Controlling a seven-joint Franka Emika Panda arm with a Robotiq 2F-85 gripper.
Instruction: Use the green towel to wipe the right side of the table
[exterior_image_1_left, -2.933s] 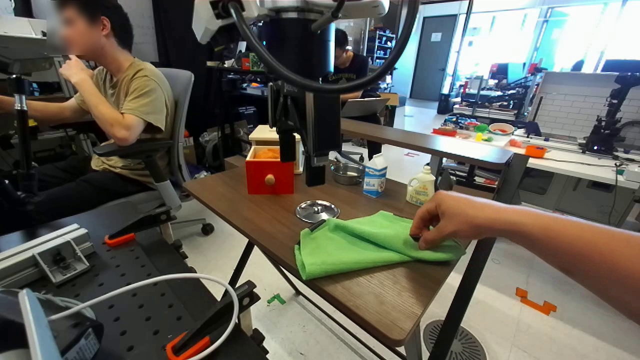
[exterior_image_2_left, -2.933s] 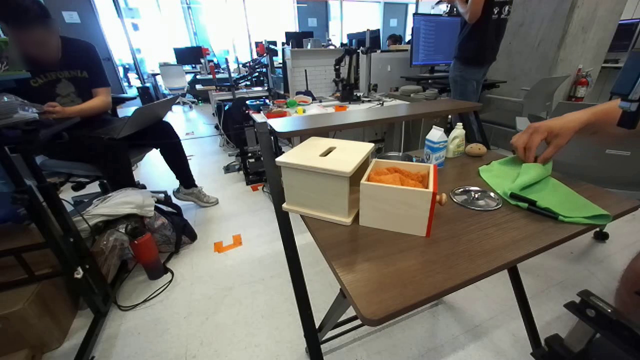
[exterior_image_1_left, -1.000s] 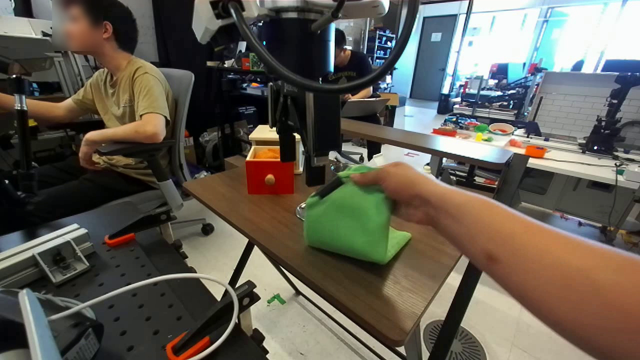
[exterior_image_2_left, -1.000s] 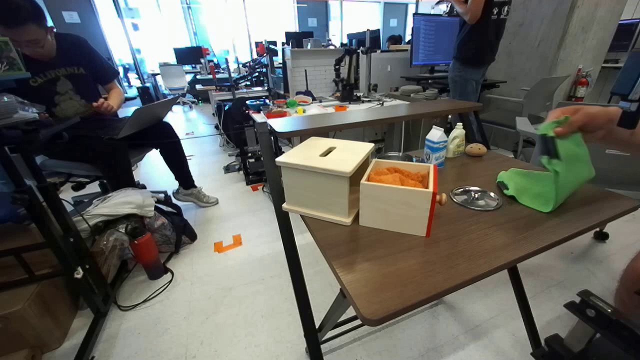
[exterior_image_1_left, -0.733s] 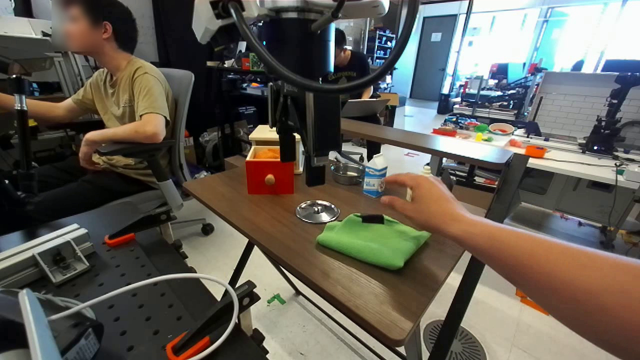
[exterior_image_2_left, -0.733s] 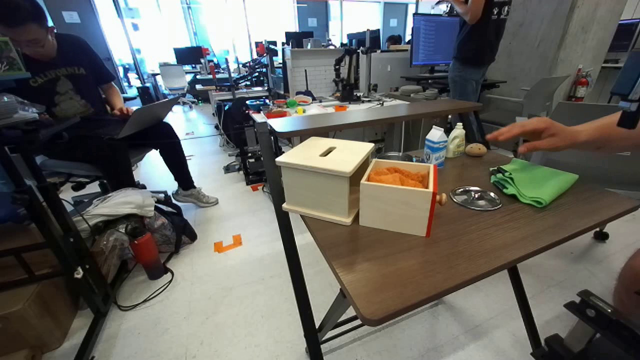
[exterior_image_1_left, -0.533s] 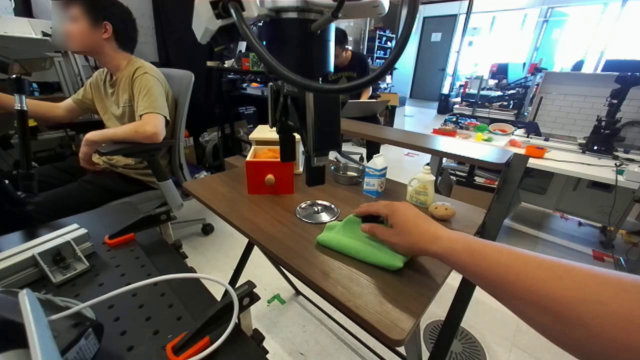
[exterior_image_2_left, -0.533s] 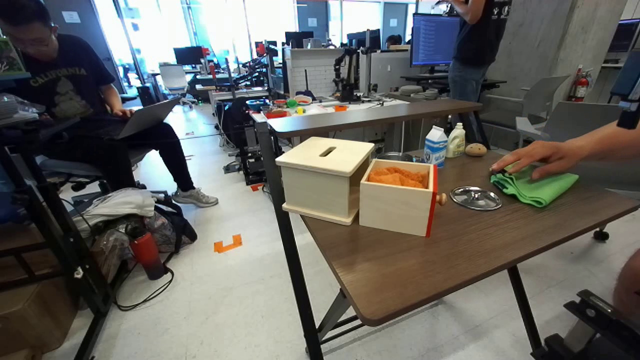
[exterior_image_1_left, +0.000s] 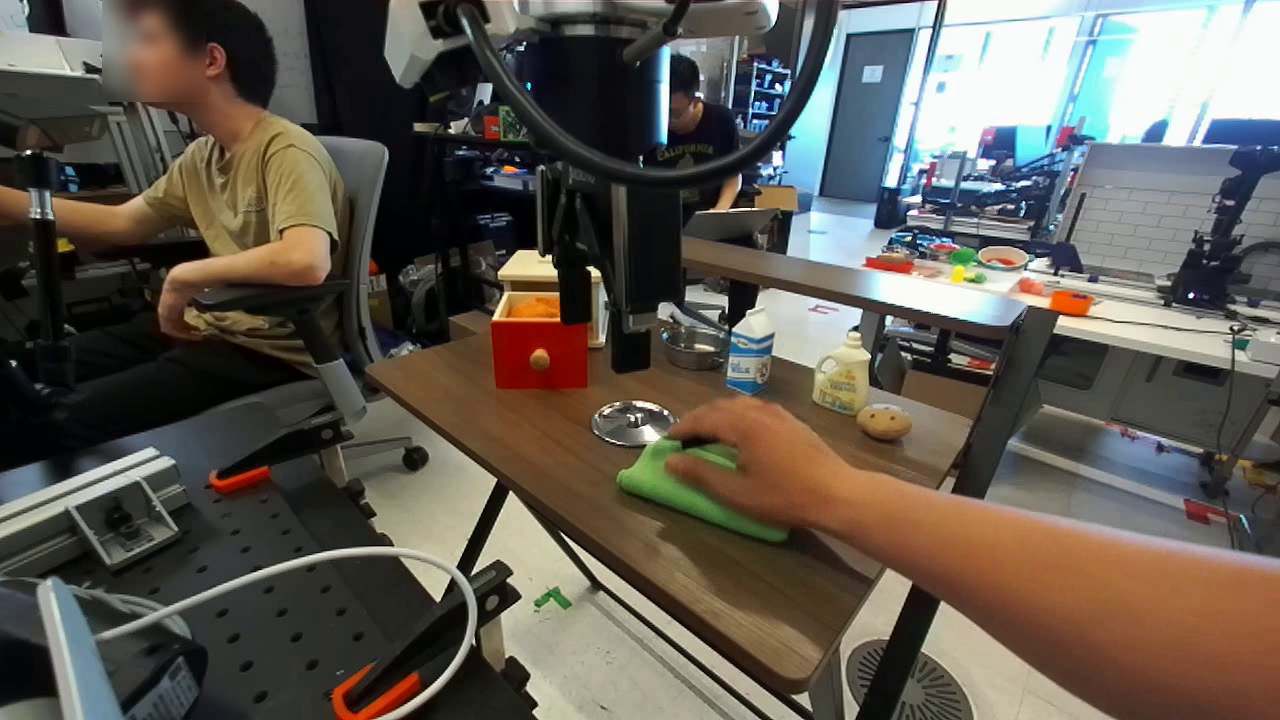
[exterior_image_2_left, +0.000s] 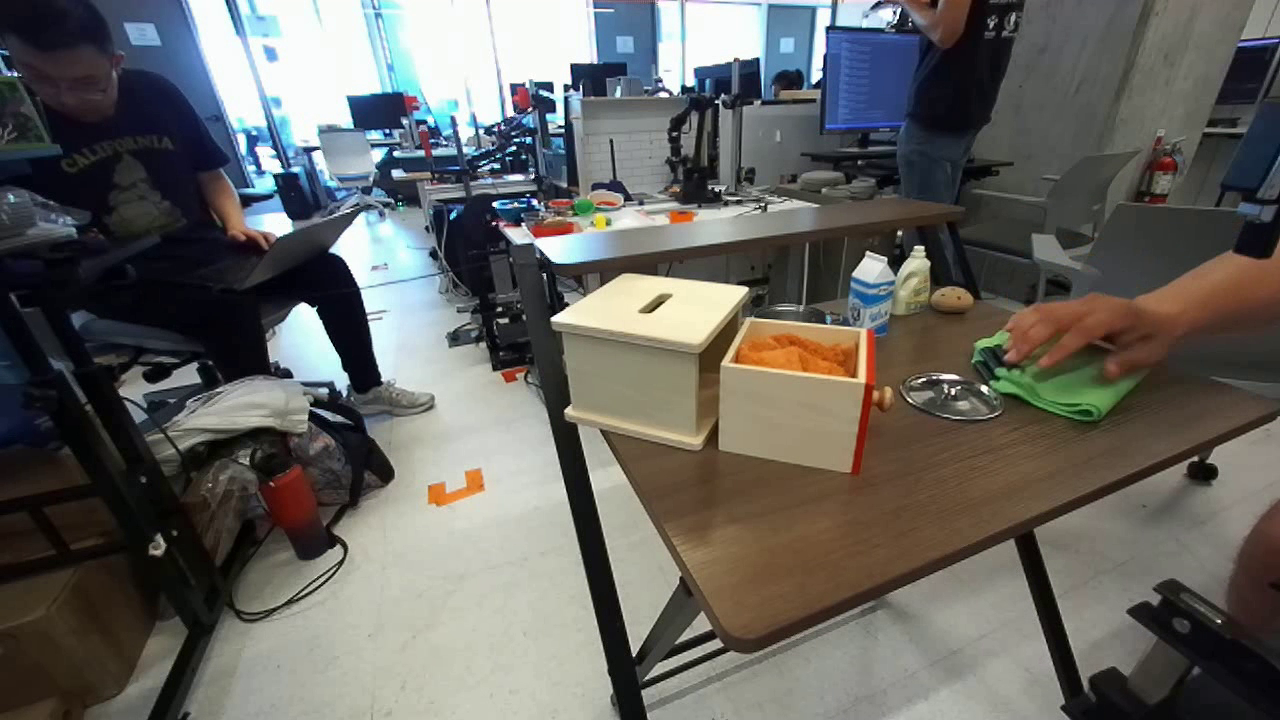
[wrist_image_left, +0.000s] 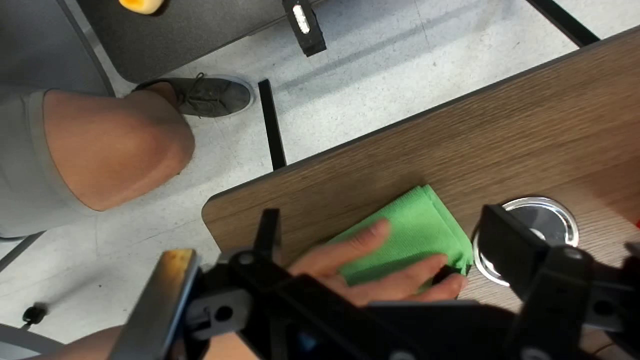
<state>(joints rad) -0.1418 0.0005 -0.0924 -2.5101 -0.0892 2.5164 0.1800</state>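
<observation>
Claw (wrist_image_left: 381, 213) spread, empty, over table (wrist_image_left: 500, 140); green towel (wrist_image_left: 420, 230) folded on it, under a person's hand (exterior_image_1_left: 772, 458), metal lid (wrist_image_left: 545, 220) at the towel's three o'clock in wrist view; looks like setting-up, wiping not begun; next wants hand clear, then descent and pinch.

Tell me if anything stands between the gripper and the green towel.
Yes: a person's hand lies over part of the green towel, below the open gripper, as the wrist view shows. The metal lid sits close beside the towel; whether they touch I cannot tell. Nothing else visible stands between gripper and towel.
</observation>
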